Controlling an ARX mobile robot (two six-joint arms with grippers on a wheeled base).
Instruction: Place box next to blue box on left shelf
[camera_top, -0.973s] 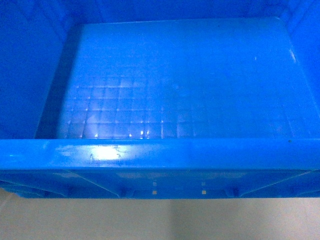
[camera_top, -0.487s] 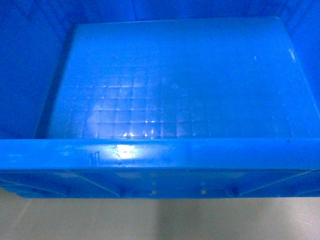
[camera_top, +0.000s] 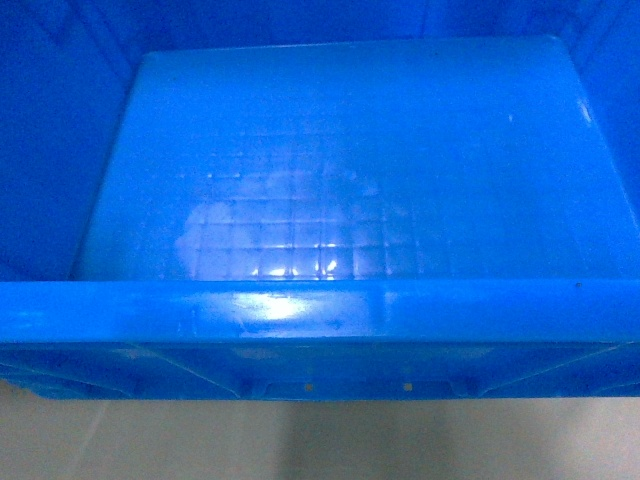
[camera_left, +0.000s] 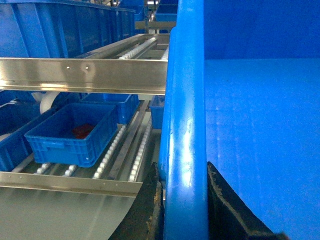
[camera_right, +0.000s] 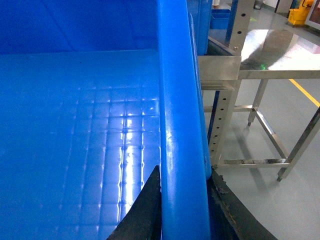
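The bright-blue box (camera_top: 350, 150) fills the head view, its near rim (camera_top: 320, 310) across the bottom and its grid-patterned floor bare. My left gripper (camera_left: 183, 172) is shut on the box's left rim, black fingers (camera_left: 147, 210) on both sides of it. My right gripper (camera_right: 184, 172) is shut on the right rim the same way. In the left wrist view the left shelf (camera_left: 115, 150) lies left of the box, with rows of white rollers. A small blue box (camera_left: 70, 132) sits on its lower level, and large blue boxes (camera_left: 55, 27) stand on the upper level.
A steel cross rail (camera_left: 85, 75) fronts the upper roller level. A steel table frame (camera_right: 280, 60) stands right of the box, with a yellow mop bucket (camera_right: 302, 12) far behind. Pale floor (camera_top: 320, 440) shows below the box.
The bright glare on the box's floor and near rim has slid to the right. The box stays in the same place in the head view, with both grips unchanged.
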